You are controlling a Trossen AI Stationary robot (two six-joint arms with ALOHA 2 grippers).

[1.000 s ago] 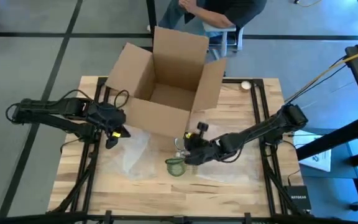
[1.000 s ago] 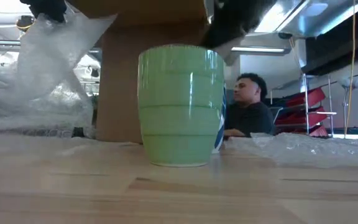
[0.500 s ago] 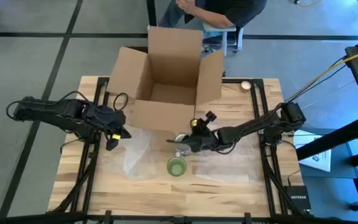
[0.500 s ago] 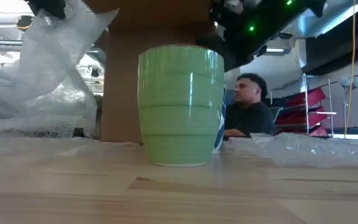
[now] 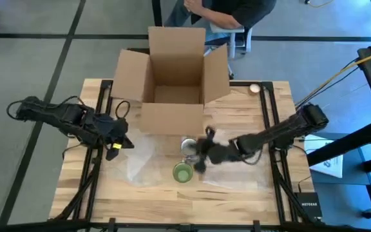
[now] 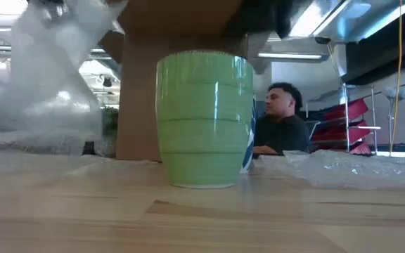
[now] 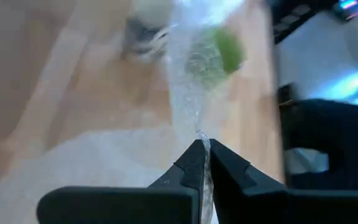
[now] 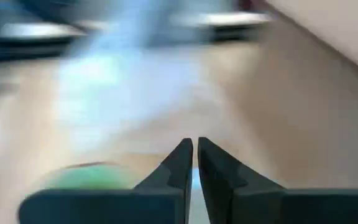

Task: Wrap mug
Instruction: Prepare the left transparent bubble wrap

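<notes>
- Your green mug is standing bare and upright on the table, in front of the cardboard box; the wrapping is barely starting.
- Your left gripper is pinching the bubble wrap, lifting one edge.
- Your right gripper, fingers together and empty, is hovering just beside the mug.

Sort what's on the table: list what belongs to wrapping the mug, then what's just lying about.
For the job: green mug; bubble wrap, pinched by the left gripper; right gripper beside the mug.

Lying about: open cardboard box; blue-and-white mug; small round object.
</notes>
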